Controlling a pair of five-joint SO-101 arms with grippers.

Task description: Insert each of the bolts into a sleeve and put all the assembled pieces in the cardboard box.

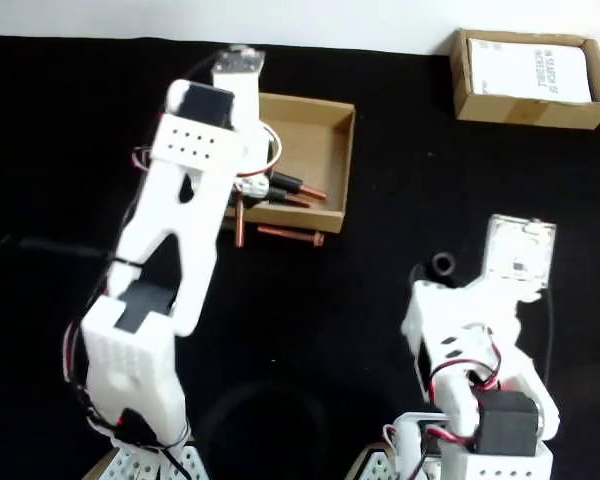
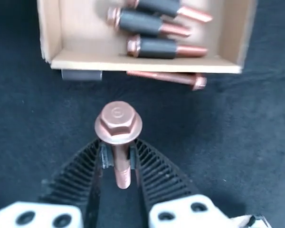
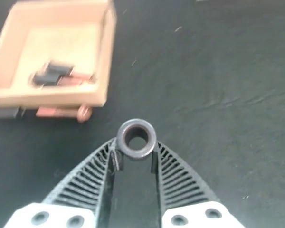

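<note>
Where ribbed left jaws meet sits a hex-headed copper bolt (image 2: 118,126).

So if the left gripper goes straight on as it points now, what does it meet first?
Probably the black-covered table; the bolt held by the left gripper would touch first. A loose bolt lies just aside. Height is unclear.

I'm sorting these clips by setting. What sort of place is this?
Probably a small robotics test bench rather than a factory: a white desktop left arm and right arm on a black-covered table, with a cardboard box of sleeved bolts as practice parts.
</note>
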